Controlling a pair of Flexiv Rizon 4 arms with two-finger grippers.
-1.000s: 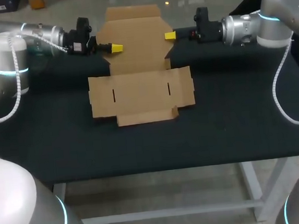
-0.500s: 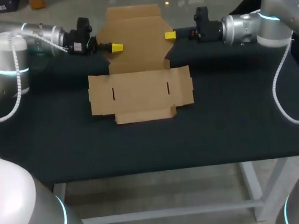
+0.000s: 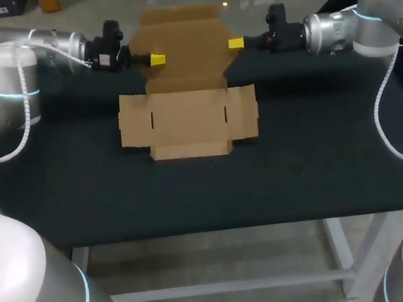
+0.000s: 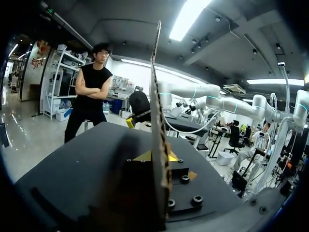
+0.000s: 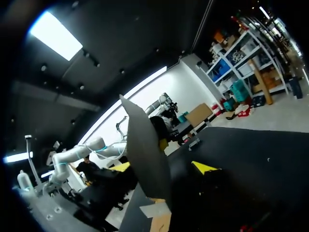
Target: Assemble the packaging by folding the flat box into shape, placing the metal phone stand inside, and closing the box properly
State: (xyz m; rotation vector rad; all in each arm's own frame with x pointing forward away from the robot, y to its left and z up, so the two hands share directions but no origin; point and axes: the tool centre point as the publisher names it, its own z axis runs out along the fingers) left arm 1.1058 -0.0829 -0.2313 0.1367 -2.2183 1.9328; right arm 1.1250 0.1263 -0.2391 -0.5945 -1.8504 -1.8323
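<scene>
the flat box (image 3: pixel 188 117) lies on the black tabletop (image 3: pixel 308 163) between our two tools. its wide slotted section and short front flap rest flat, on the near side of both tools. its rear panel (image 3: pixel 181 43) is raised off the tabletop, stands close to upright and spans the gap from one tool to the other. the left tool (image 3: pixel 157 58) meets the left edge of this panel. in the left wrist view the panel stands edge-on straight ahead of the tool, with one of the yellow tips (image 4: pixel 171 155) against each face of the card near its base. the left tool is therefore pinching the flat box by its rear panel. the right tool (image 3: pixel 235 43) sits at the right edge of the same panel, about level with the left tool. in the right wrist view the panel rises edge-on ahead of the tool, leaning slightly. the right tool is not pinching the card but spread around it.
</scene>
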